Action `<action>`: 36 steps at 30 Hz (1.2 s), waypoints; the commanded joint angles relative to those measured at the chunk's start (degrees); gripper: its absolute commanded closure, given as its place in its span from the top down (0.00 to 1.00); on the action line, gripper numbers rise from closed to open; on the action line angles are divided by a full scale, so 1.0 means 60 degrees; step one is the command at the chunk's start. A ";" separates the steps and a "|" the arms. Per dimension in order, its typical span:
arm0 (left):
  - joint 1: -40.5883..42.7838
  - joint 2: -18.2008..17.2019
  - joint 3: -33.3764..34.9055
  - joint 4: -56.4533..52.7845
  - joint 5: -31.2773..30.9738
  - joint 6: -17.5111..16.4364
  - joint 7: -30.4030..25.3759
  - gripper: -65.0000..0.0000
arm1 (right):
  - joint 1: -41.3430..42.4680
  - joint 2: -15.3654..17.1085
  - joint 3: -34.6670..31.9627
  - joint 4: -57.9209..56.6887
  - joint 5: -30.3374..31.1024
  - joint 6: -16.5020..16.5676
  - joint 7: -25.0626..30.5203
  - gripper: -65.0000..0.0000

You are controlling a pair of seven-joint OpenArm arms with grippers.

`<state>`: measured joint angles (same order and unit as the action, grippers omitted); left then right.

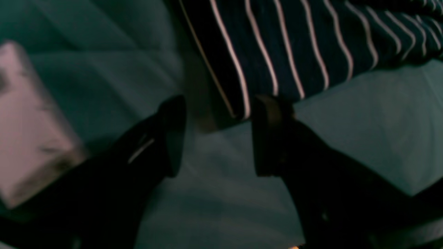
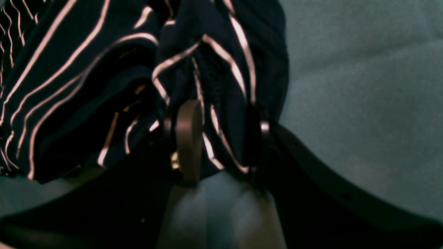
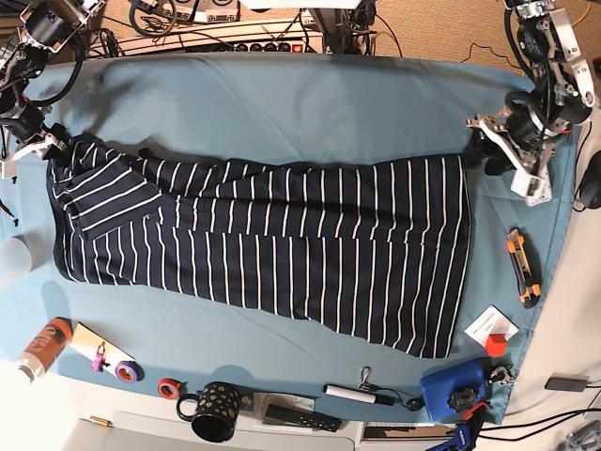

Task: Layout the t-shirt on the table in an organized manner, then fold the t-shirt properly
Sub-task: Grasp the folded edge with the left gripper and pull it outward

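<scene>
I'm looking at my left gripper (image 1: pixel 218 135): two black, blocky fingers (image 1: pixel 173 138), one with a thin pale line along it. On the right gripper (image 2: pixel 221 141) I see a rounded brownish pad (glossy, catching light) and a small bright screw. From the base view both arms are black-and-silver metal, trailing black cables.

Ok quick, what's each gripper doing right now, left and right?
Left gripper: open, jaws apart at a corner of the t-shirt, nothing held.
Right gripper: part open on a bunched fold of the t-shirt.
</scene>
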<state>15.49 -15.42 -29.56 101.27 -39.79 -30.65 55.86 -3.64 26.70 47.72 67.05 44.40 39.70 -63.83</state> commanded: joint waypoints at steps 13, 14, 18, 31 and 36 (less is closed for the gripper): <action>-0.0069 0.0222 0.0095 0.0135 -0.1228 -0.0076 -0.0029 0.48 | 0.0080 0.0288 0.0062 0.0120 0.0135 0.0049 0.0175 0.32; -0.0069 0.0310 0.0095 0.0131 -0.1228 -0.0080 -0.0029 0.48 | 0.0080 0.0288 0.0062 0.0120 0.0135 0.0049 0.0175 0.32; -0.0076 0.0401 0.0189 0.0127 -0.0900 -0.0062 -0.0175 0.48 | 0.0080 0.0288 0.0062 0.0120 0.0131 0.0049 0.0171 0.32; -0.0069 0.0401 0.1497 0.0127 0.0302 0.0707 -0.0834 0.28 | 0.0076 0.0288 0.0062 0.0120 0.0120 0.0049 0.0076 0.26; -0.0069 0.0397 0.1523 0.0131 0.1326 0.1410 -0.1173 0.00 | 0.0076 0.0299 0.0062 0.0120 -0.0397 0.0049 -0.0076 0.00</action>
<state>15.46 -12.45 -20.27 101.23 -31.70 -22.26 49.82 -3.60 26.70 47.72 67.07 41.80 39.75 -64.60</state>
